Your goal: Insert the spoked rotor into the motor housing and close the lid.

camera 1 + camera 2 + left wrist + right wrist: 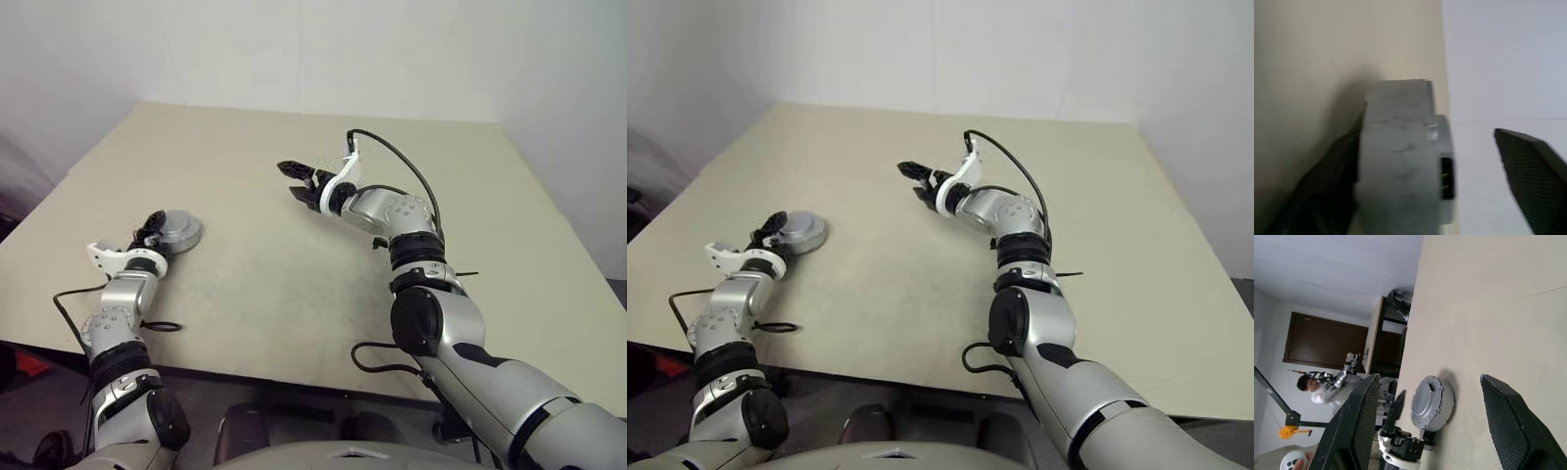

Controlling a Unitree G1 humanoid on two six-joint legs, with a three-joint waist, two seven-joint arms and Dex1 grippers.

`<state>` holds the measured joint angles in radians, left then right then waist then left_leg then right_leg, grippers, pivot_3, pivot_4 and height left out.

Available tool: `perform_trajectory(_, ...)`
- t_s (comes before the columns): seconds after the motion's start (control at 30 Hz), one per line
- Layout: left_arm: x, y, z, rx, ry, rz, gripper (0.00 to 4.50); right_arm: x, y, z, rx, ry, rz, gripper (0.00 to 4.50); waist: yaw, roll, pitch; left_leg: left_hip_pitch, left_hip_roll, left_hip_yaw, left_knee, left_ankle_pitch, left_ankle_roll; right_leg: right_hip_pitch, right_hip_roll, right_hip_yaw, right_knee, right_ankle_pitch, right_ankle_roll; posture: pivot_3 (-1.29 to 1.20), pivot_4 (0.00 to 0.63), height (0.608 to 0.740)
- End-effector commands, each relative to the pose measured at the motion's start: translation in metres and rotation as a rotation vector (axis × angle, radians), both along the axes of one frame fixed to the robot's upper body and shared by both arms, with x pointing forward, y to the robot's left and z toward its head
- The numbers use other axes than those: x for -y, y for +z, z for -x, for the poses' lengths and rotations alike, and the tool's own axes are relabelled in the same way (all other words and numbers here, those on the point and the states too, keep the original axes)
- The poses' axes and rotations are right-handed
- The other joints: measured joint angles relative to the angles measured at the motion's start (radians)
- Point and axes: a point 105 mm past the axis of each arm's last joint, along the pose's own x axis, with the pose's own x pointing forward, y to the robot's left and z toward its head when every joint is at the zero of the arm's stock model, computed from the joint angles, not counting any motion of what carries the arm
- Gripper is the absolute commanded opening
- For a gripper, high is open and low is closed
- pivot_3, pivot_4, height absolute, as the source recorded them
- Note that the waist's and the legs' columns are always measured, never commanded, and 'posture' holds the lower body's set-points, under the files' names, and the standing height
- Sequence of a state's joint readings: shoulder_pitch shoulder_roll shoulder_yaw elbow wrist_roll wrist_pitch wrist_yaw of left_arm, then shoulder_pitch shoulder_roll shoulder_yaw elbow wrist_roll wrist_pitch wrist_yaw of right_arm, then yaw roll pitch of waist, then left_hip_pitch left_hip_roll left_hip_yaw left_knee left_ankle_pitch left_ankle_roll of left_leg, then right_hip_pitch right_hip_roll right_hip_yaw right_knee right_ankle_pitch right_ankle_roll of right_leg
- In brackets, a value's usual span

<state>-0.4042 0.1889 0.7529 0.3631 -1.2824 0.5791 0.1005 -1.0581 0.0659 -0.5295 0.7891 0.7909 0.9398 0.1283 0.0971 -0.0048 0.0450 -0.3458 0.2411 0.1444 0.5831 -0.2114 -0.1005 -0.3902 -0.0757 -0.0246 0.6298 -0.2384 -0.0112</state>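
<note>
lid face-up, flat on motor housing

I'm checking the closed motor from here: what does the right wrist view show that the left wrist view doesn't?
Right wrist view: the whole round motor housing with its lid on, seen from across the table, the left gripper beside it, and a person in the room beyond. The right gripper's fingers frame that view, open and empty.

Left wrist view: a close side look at the grey housing wall with a small connector, one finger of the left gripper standing clear of it.

Both show the housing resting on the table.
</note>
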Motion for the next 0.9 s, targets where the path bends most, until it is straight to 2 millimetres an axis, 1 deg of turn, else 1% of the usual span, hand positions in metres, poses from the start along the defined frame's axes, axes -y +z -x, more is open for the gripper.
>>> perform_trajectory(0.03,0.007,0.0,0.015,-0.023,-0.06,0.003,4.45,-0.001,0.008,-0.001,0.021,0.011,0.002,3.71,-0.003,0.0,0.0,0.0,0.0,0.0,0.0,0.0,0.0,0.0,0.0,0.001,0.0,0.0,0.0,0.0,0.0,0.74)
perform_trajectory(0.1,0.014,-0.004,0.024,-0.049,-0.1,0.003,4.45,-0.002,0.006,0.0,0.017,0.015,0.01,3.71,-0.002,0.0,0.0,0.0,0.0,0.0,0.0,0.0,0.0,0.0,0.0,0.0,0.0,0.0,0.0,0.0,0.0,0.74)
perform_trajectory(0.17,0.024,-0.01,0.04,-0.087,-0.159,-0.004,4.45,-0.001,0.004,0.0,0.01,0.018,0.019,3.71,-0.002,0.0,-0.001,-0.001,0.0,0.0,0.0,0.0,0.0,0.0,0.0,0.0,-0.001,0.0,-0.001,0.0,0.0,0.74)
perform_trajectory(0.2,0.029,-0.012,0.049,-0.097,-0.192,-0.009,4.45,0.0,0.003,-0.001,0.007,0.018,0.025,3.71,-0.001,0.0,-0.001,-0.001,0.0,0.0,0.0,0.0,0.0,0.0,0.0,0.0,-0.002,0.0,-0.001,0.0,0.0,0.74)
perform_trajectory(0.3,0.043,-0.015,0.07,-0.119,-0.279,-0.013,4.45,0.001,0.002,-0.002,0.001,0.022,0.036,3.71,0.0,0.0,-0.001,-0.002,-0.001,0.0,0.0,0.0,0.0,0.0,0.0,0.0,-0.004,0.0,-0.001,0.0,0.0,0.74)
perform_trajectory(0.37,0.052,-0.015,0.077,-0.124,-0.325,-0.008,4.45,0.002,0.001,-0.002,-0.003,0.026,0.044,3.71,-0.001,0.0,-0.002,-0.002,-0.001,0.0,0.0,0.0,0.0,0.001,0.0,0.0,-0.005,0.0,-0.001,0.0,0.0,0.74)
perform_trajectory(0.47,0.078,-0.011,0.083,-0.12,-0.449,-0.012,4.45,0.006,-0.001,-0.002,-0.004,0.028,0.067,3.71,0.003,0.001,-0.002,-0.001,-0.001,0.0,0.0,0.0,0.0,0.001,0.0,-0.001,-0.004,0.0,0.0,0.0,0.0,0.74)
perform_trajectory(0.5,0.086,-0.01,0.083,-0.12,-0.493,-0.036,4.45,0.008,-0.001,-0.003,0.004,0.029,0.078,3.71,0.005,0.001,-0.002,0.0,-0.001,0.0,0.0,0.0,0.0,0.002,0.0,-0.001,-0.004,0.0,0.0,0.0,0.0,0.74)
perform_trajectory(0.57,0.1,-0.003,0.08,-0.104,-0.579,-0.149,4.45,0.013,-0.003,-0.004,0.061,0.032,0.133,3.71,0.011,0.001,-0.002,0.002,-0.001,0.0,0.0,0.0,-0.001,0.004,0.0,-0.001,-0.004,0.0,0.0,0.0,0.0,0.74)
perform_trajectory(0.67,0.113,0.009,0.068,-0.054,-0.65,-0.322,4.45,0.02,-0.002,0.0,0.22,0.081,0.219,3.71,0.014,0.001,-0.002,0.002,-0.001,0.0,0.001,0.003,-0.001,0.005,-0.001,-0.001,-0.005,0.002,0.002,0.0,0.0,0.74)
perform_trajectory(0.73,0.121,0.021,0.057,0.006,-0.686,-0.41,4.45,0.022,0.005,0.016,0.415,0.189,0.243,3.71,0.024,0.0,-0.002,0.002,-0.001,0.0,0.001,0.006,0.001,0.006,-0.001,-0.002,-0.005,0.003,0.003,0.0,0.0,0.74)
perform_trajectory(0.77,0.126,0.027,0.053,0.035,-0.706,-0.439,4.45,0.025,0.012,0.03,0.523,0.276,0.21,3.71,0.028,0.0,-0.003,0.002,0.0,0.0,0.001,0.007,0.001,0.006,-0.002,-0.002,-0.005,0.004,0.003,0.0,0.0,0.74)
perform_trajectory(0.8,0.131,0.032,0.05,0.063,-0.729,-0.462,4.45,0.029,0.012,0.043,0.598,0.352,0.209,3.71,0.029,0.0,-0.003,0.002,0.0,0.0,0.001,0.007,0.002,0.006,-0.002,-0.002,-0.006,0.004,0.003,0.0,0.0,0.74)
perform_trajectory(0.87,0.138,0.037,0.048,0.099,-0.77,-0.503,4.45,0.038,0.006,0.059,0.707,0.442,0.254,3.71,0.031,0.0,-0.003,0.001,0.0,0.0,0.002,0.008,0.003,0.006,-0.001,-0.002,-0.006,0.005,0.002,0.0,0.0,0.74)
perform_trajectory(0.9,0.141,0.037,0.048,0.11,-0.803,-0.556,4.45,0.047,-0.001,0.068,0.776,0.504,0.301,3.71,0.031,0.0,-0.003,0.001,0.0,0.0,0.002,0.008,0.003,0.006,-0.001,-0.002,-0.006,0.005,0.002,0.0,0.0,0.74)
